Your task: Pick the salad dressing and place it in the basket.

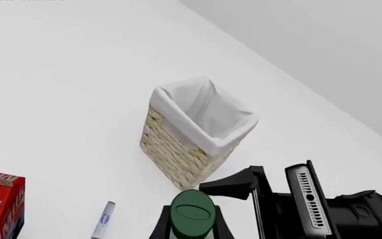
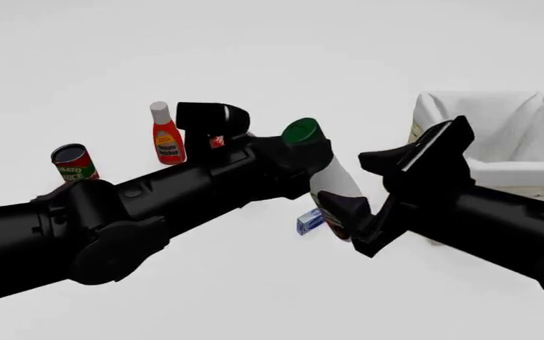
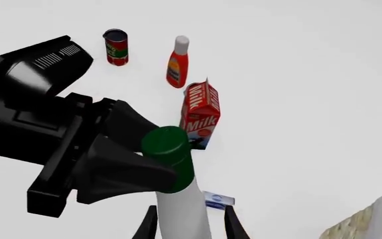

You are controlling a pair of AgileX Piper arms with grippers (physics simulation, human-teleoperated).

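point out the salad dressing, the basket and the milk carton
salad dressing [image 2: 302, 132], front view, on its green cap
basket [image 1: 177, 154], left wrist view, on its woven side
milk carton [image 3: 201, 112], right wrist view, on its red front

The salad dressing [image 3: 177, 199] stands upright in the foreground, its dark green cap [image 3: 167, 144] uppermost, with the right gripper [image 3: 189, 224] fingers [image 3: 234, 224] on either side of its white body. The left gripper [image 3: 121, 164] meets the bottle at its neck, seemingly clamped there. Behind stand a milk carton [image 3: 202, 113], a red bottle [image 3: 175, 63] and a can [image 3: 116, 47]. A small blue-and-white item [image 3: 218, 200] lies just beside the bottle, and a corner of the basket [image 3: 360, 221] shows.
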